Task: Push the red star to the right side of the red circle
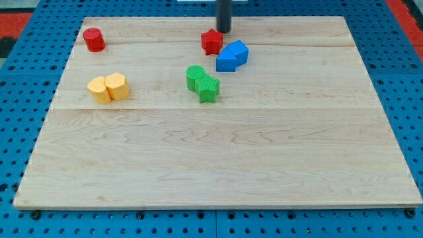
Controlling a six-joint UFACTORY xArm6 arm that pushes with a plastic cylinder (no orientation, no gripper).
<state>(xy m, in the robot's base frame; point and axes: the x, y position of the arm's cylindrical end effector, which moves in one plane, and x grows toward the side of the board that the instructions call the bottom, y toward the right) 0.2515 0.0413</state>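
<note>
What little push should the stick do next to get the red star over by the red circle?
Probably slide my tip around to the red star's right side. The tip now sits just above and right of the star, near the view's top, while the red circle lies far off at the view's left. The blue block touches the star's lower right, so the gap is tight.

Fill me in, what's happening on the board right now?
My tip sits near the view's top, just above and right of the red star. The red circle stands far off toward the view's left, so the star is not beside it yet. Blue, green and yellow blocks sit lower down.
</note>
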